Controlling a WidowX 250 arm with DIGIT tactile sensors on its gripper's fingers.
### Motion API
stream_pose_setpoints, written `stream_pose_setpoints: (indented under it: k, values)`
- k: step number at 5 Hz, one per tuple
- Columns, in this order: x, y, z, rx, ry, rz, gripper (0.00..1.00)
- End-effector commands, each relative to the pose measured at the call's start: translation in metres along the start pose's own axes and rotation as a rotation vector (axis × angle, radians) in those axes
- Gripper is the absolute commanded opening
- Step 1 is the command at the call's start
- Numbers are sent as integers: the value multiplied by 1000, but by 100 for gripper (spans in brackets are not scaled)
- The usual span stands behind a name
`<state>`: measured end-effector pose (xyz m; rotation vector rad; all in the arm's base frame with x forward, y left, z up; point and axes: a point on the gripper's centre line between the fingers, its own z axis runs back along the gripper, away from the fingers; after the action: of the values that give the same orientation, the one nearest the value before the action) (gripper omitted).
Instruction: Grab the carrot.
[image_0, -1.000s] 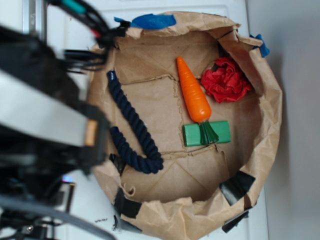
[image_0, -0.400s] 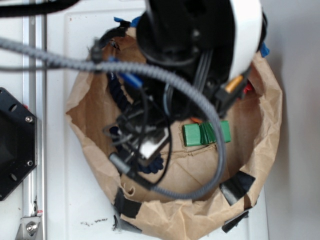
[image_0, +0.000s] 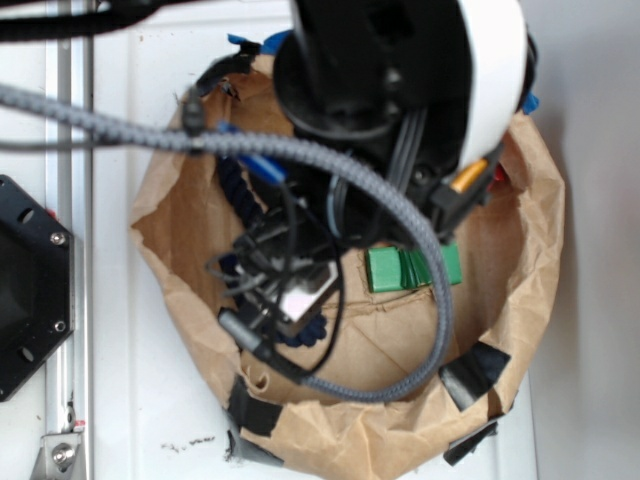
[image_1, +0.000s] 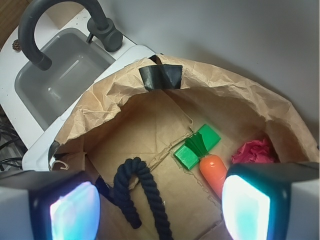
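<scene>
In the wrist view the orange carrot (image_1: 214, 172) lies on the floor of the brown paper bag (image_1: 125, 90). Its dark green tuft (image_1: 198, 144) rests across a green block (image_1: 187, 157). My gripper (image_1: 160, 210) hangs above the bag floor, open wide, with nothing between its fingers. The right finger (image_1: 247, 207) covers the carrot's tapered end, and the left finger (image_1: 75, 210) is near the rope. In the exterior view my arm (image_0: 400, 80) hides the carrot and the gripper; the green block (image_0: 385, 270) and the tuft show.
A dark blue rope (image_1: 132, 190) curls on the bag floor left of the carrot. A red crumpled paper ball (image_1: 255, 151) sits to its right. The bag's walls rise all round, with black tape (image_1: 160, 77) on the rim. A grey sink (image_1: 60, 75) with a faucet (image_1: 50, 20) lies beyond.
The arm has swung from the left edge to over the bag, covering the carrot and red ball in the exterior view. In the last half second it barely shifted. The objects lie as before.
</scene>
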<state>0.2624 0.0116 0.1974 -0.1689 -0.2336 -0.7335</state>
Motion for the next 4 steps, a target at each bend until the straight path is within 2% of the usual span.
stream_pose_setpoints:
  k: [1, 2, 3, 4]
  values:
    - [-10, 0, -66, 55, 98, -112, 100]
    - [-16, 2, -90, 54, 127, -152, 100]
    - [-12, 18, -99, 38, 141, -163, 100]
    - [-3, 38, -98, 17, 125, -149, 100]
